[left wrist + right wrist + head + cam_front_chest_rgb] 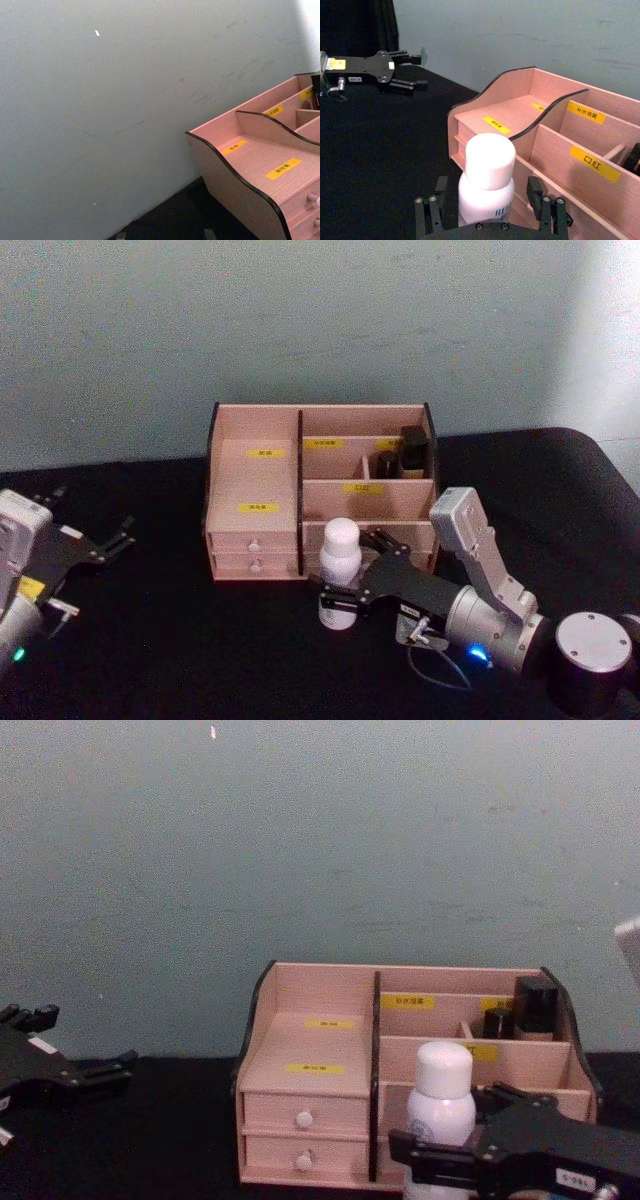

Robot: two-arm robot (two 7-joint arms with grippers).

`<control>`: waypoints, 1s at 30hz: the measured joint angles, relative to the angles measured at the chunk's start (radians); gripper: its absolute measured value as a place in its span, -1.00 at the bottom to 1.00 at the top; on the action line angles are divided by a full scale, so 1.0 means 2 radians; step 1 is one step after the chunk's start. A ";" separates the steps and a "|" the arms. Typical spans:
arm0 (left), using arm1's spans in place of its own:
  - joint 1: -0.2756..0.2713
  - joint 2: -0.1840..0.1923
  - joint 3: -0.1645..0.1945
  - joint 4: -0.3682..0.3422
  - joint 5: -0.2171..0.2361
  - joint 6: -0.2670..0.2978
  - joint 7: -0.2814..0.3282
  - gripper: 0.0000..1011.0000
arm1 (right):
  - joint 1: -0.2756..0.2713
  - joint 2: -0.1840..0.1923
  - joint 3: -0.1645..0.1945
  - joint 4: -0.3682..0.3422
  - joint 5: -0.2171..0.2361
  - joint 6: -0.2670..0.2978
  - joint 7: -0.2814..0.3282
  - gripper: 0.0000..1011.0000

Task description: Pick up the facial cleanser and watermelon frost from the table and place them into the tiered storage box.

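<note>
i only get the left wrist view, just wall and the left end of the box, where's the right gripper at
Observer: The right gripper is in front of the tiered storage box, around a white bottle standing upright on the black table.
Operator: shut on it?
Observer: No. In the right wrist view its fingers flank the bottle with a gap on each side.
Operator: anything in the box
Observer: Two dark containers stand in its right rear compartments.
Operator: and my left gripper
Observer: The left gripper is open at the table's far left, well apart from the box.
</note>
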 joint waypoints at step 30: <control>0.000 0.000 0.000 0.000 0.000 0.000 0.000 0.98 | 0.000 0.002 -0.001 -0.001 0.000 -0.001 0.001 0.17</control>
